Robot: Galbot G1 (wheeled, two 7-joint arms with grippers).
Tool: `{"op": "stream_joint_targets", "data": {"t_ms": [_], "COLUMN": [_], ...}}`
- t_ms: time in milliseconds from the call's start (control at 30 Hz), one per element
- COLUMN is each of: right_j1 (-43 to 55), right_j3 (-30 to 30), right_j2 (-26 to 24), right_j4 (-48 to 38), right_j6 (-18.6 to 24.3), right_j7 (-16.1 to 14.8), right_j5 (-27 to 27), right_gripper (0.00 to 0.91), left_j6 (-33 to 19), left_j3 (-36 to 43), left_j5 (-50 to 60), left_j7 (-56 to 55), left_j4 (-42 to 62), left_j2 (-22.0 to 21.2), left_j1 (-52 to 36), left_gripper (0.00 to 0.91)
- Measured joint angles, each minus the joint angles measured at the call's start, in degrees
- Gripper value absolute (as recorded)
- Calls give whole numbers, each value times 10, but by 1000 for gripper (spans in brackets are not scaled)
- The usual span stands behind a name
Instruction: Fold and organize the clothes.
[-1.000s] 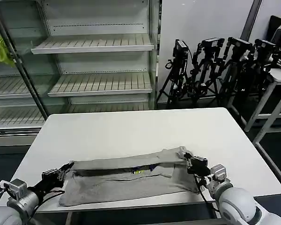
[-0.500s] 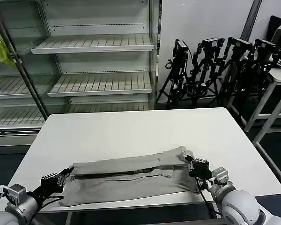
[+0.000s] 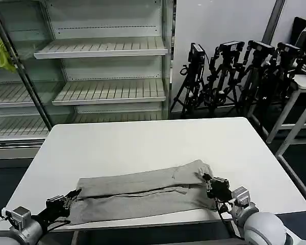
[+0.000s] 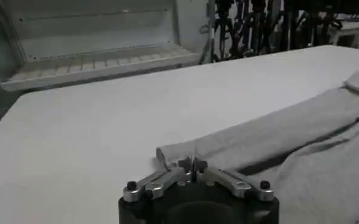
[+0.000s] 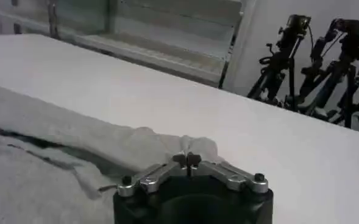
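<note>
The left tool (image 3: 70, 198) sits low at the near left corner of the white tabletop (image 3: 143, 140), its fingertips (image 4: 186, 164) clenched together on the left end of the light grey T-shirt (image 3: 143, 193); in the left wrist view the tips meet at a small raised pinch of grey cloth just ahead of them. From that tool the T-shirt runs away to the right as a long, narrow band folded lengthwise, with a dark crease line along its middle where the upper layer laps over the lower one, and it lies flat on the tabletop close to the near edge. At the far end of the band the right tool (image 3: 208, 182) is likewise clenched on the T-shirt's right end, where the cloth bunches into a small hump just beyond its tips in the right wrist view. Behind the tabletop, on the left, stands a shelf unit (image 3: 102, 66), and to the right a row of black camera tripods (image 3: 234, 71).
</note>
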Motion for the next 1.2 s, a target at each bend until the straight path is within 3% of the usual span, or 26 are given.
{"op": "stream_joint_targets", "data": {"t_ms": [167,200,233,267,300,867,1200], "right_j1": [-9,-11,-13,-15,-17,-49,-52], "right_j3": [2,2,3,4,5,36,85], "right_j2": [-5,-6,-7,-8,-8,-30,-50], "right_j4": [3,4,5,6,7,34,57], "right_j6": [-2,-3,-4,-5,-6,-16,-17], "right_j7": [-3,-3,-3,-2,-2,9,10], "right_j5": [-7,-9,-11,-13,-16,-34,-14], "right_gripper": [0,101,907,907,907,907,907], "left_j6": [-1,-1,-1,-1,-1,3,8], "left_j3": [-1,-1,-2,-2,-3,-26,-66], "left_j5": [5,5,6,7,9,21,3], "left_j7": [1,1,1,2,3,-1,-4], "left_j4": [0,1,1,1,0,-16,-39], "left_j2": [-1,-1,-1,-1,-1,1,12], "left_j1": [4,5,6,7,8,20,38], "left_gripper": [71,81,474,806,907,907,907]}}
